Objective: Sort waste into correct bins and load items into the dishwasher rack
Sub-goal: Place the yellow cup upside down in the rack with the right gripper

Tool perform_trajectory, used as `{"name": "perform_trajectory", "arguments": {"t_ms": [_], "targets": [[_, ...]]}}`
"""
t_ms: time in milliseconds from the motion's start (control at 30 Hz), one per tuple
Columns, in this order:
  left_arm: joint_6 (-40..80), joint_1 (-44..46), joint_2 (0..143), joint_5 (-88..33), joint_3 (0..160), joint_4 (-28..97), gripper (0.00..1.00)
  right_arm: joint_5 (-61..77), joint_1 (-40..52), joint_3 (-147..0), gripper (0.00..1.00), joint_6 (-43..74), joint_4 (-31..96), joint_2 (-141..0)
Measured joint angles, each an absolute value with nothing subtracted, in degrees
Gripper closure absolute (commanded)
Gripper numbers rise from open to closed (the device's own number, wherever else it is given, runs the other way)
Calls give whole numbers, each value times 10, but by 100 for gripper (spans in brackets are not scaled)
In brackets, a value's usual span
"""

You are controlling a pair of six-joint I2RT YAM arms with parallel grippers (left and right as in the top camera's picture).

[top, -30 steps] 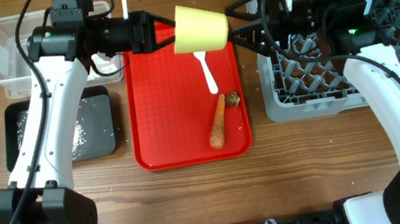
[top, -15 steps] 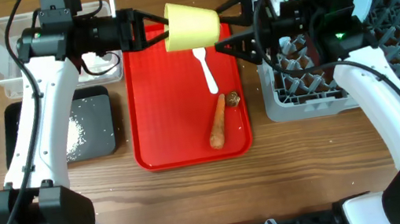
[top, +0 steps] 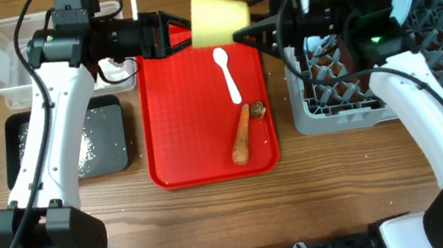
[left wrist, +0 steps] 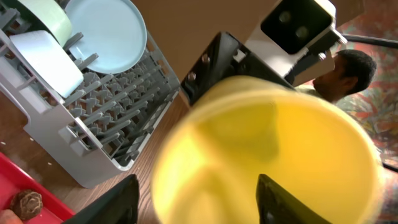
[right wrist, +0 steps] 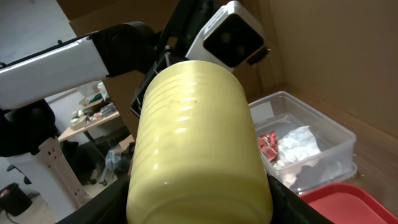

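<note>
Right gripper [top: 243,20]: clamped around the yellow cup [top: 210,18], reaching in from the rack side. In my right wrist cam the cup's body fills the whole gap between the two fingers.

Left gripper [top: 187,34]: fingers spread apart, letting go of the cup on the opposite side, at its mouth end. In the left wrist cam they sit low and well apart with the blurry rim past them. I honestly can't tell if either one touches it.

Cup position: up in the air, lying on its side between the two grippers, over the far end of the red tray [top: 197,136].

Cup looks: pale yellow plastic, plain and slightly tapered, with faint ridges ringing the wall. The flat base points toward the right arm and the open mouth toward the left one.

Below the cup: the white spoon [top: 227,72] lies flat on the red tray, bowl end toward the far side.

Closer to me on the tray: the orange carrot piece [top: 242,135], with the small brown lump [top: 258,110] just beside its upper end.

Rack: the grey dishwasher rack [top: 332,99] sits right of the red tray. The left wrist cam shows the pale blue plate [left wrist: 106,34] standing on edge among the pegs, with two bowls [left wrist: 43,59] next to it.

Bins: the clear tub [top: 4,55] at far left holds crumpled tissue [right wrist: 298,143] and a red wrapper [right wrist: 268,144]. The black tray [top: 19,154] in front of it has rice grains [top: 89,148] scattered in it.
</note>
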State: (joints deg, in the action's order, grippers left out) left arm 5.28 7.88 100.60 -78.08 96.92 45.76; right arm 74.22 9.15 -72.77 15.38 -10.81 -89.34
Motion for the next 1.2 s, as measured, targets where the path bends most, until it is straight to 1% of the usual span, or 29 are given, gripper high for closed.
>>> {"name": "perform_trajectory", "arguments": {"t_ms": [33, 67, 167, 233, 333, 400, 433, 500, 633, 733, 867, 933, 967, 1033, 1067, 1133, 1200], "targets": [[53, 79, 1006, -781, 969, 458, 35, 755, 70, -728, 50, 154, -108, -893], [53, 79, 1006, -781, 969, 458, 34, 764, 55, -728, 54, 154, -108, -893], [53, 79, 1006, -779, 969, 457, 33, 773, -17, -728, 54, 161, -63, -893], [53, 79, 1006, -765, 969, 460, 32, 745, -49, -731, 54, 166, 11, -893], [52, 79, 1006, -684, 969, 487, 32, 635, -72, -735, 55, 156, 161, -893], [53, 79, 1006, -580, 969, 523, 31, 535, -80, -742, 56, 130, 299, -883], [53, 79, 1006, -537, 969, 532, 31, 497, -81, -750, 56, 121, 344, -878], [53, 79, 1006, -446, 969, 549, 30, 379, -81, -770, 56, 101, 482, -842], [52, 79, 1006, -298, 969, 566, 28, 159, -81, -863, 56, 87, 712, -779], [52, 79, 1006, -233, 969, 567, 28, 71, -81, -867, 55, 89, 794, -806], [52, 79, 1006, -210, 969, 566, 28, 42, -81, -863, 56, 89, 794, -878], [52, 79, 1006, -208, 969, 568, 27, 38, -81, -860, 54, 89, 770, -929], [52, 79, 1006, -207, 969, 568, 27, 38, -81, -858, 51, 90, 767, -953], [52, 79, 1006, -206, 969, 569, 27, 35, -72, -859, 41, 92, 771, -962], [52, 79, 1006, -206, 969, 569, 27, 28, -65, -860, 31, 95, 767, -966], [52, 79, 1006, -206, 969, 570, 27, 21, -53, -861, 26, 100, 753, -973], [52, 79, 1006, -206, 969, 570, 27, 21, -48, -861, 25, 97, 715, -991]]}}
